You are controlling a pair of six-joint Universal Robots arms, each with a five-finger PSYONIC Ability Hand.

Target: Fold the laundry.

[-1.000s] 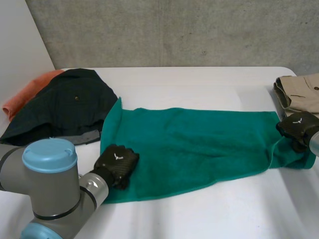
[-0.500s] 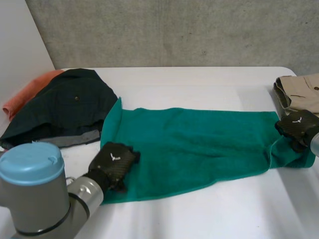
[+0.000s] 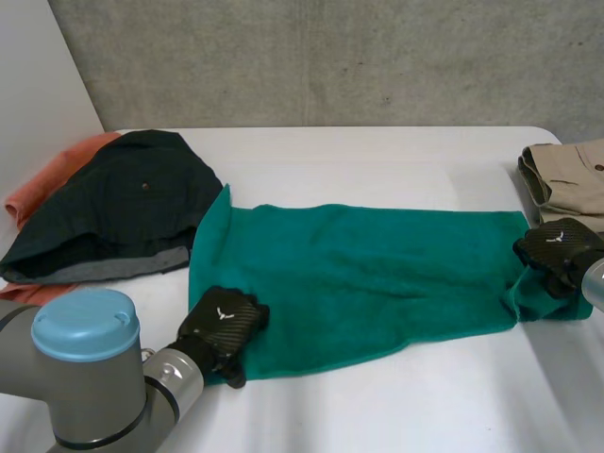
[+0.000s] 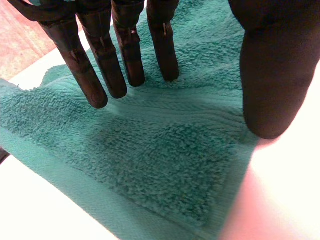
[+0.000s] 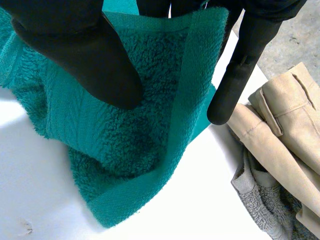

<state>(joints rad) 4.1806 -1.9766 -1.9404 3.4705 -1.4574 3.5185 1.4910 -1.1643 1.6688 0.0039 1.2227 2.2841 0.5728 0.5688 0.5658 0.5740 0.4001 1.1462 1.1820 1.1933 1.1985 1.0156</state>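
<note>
Dark garment [image 3: 118,203] lies over an orange cloth [image 3: 52,175] at far left of table [image 3: 377,156], its hem just beside the towel [image 3: 359,278]. Beige trousers [image 3: 571,175] (atop a grey cloth [image 5: 260,212]) sit near the towel's right end. Towel is spread across mid table. Left hand [image 3: 222,326] rests w/ straight fingers on its near left corner. Right hand [image 3: 557,250] pinches the bunched right end, thumb vs fingers. Orange cloth mostly covered; trousers cut off at the view's edge.

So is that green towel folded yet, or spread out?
Mostly spread out: the green towel lies flat across the table; only its far end is bunched up, pinched in the right hand.
</note>
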